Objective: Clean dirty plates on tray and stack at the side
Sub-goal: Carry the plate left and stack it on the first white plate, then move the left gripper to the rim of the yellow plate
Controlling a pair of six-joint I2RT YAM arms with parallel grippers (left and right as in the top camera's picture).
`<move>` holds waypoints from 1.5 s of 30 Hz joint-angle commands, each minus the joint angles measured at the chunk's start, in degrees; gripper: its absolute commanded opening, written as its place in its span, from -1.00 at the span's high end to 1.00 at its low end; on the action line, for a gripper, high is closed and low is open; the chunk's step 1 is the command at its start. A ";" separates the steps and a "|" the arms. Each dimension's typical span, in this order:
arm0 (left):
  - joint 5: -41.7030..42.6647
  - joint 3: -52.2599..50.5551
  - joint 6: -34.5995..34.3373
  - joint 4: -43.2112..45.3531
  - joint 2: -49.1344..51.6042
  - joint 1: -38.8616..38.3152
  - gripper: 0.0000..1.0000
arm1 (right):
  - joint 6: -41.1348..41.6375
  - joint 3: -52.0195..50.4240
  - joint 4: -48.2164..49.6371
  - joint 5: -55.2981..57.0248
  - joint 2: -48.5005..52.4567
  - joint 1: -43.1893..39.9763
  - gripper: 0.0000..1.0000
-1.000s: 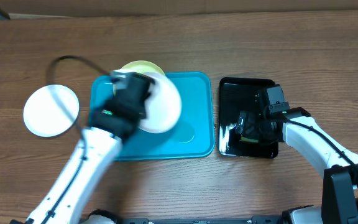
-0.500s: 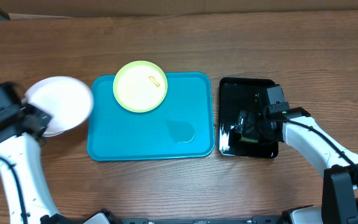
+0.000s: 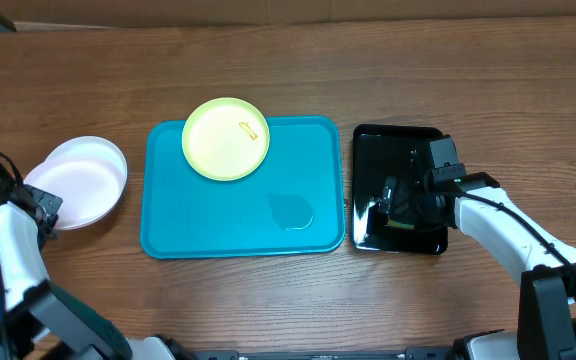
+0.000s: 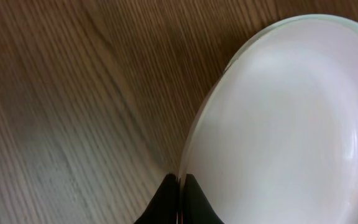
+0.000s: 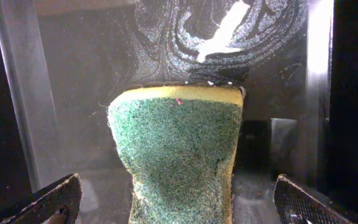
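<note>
The turquoise tray (image 3: 218, 225) lies in the middle of the bench (image 3: 448, 70). A pale yellow-green plate (image 3: 226, 140) sits at the tray's far left corner, its edge over the far rim, with a small orange mark (image 3: 245, 127) on its face. The rest of the tray's floor is bare but for a faint darker patch (image 3: 291, 212) toward its right near side.

Left of the tray, just off its rim, a white plate (image 3: 80, 180) rests over the bench. The left hand (image 3: 46, 208) pinches this plate's edge on the side away from the tray, the fingertips (image 4: 166, 198) closed tight on the rim. The plate's outline looks doubled on its far side; whether another plate lies beneath cannot be told.

Right of the tray, just beside it, stands a glossy black tray (image 3: 368, 150) streaked with white suds. The right hand (image 3: 396, 205) hangs over it, fingers (image 5: 55, 199) spread wide. A green and yellow sponge (image 5: 176, 155) stands between them, touched by neither.
</note>
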 commanded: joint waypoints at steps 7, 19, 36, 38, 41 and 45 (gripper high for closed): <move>-0.15 1.44 -0.55 4.98 5.33 0.20 0.92 | 0.11 -0.24 1.01 0.09 0.02 -0.07 -1.00; 4.98 1.44 0.33 8.07 5.66 0.11 -0.05 | 0.11 -0.24 1.20 0.07 0.02 -0.07 -1.00; 39.95 1.84 6.43 1.31 5.64 -7.96 -0.54 | 0.09 -0.24 1.20 -1.33 0.02 -0.07 -1.00; 39.17 1.73 9.38 -1.66 5.64 -12.28 -0.57 | 0.09 -0.24 1.16 -2.73 0.02 -0.07 -1.00; 32.61 1.25 10.86 -4.83 5.66 -19.61 -0.60 | 0.09 -0.24 1.07 -3.39 0.02 -0.07 -1.00; 18.64 0.33 10.78 -5.73 5.70 -30.08 -0.65 | 0.09 -0.24 0.98 -3.41 0.02 -0.07 -1.00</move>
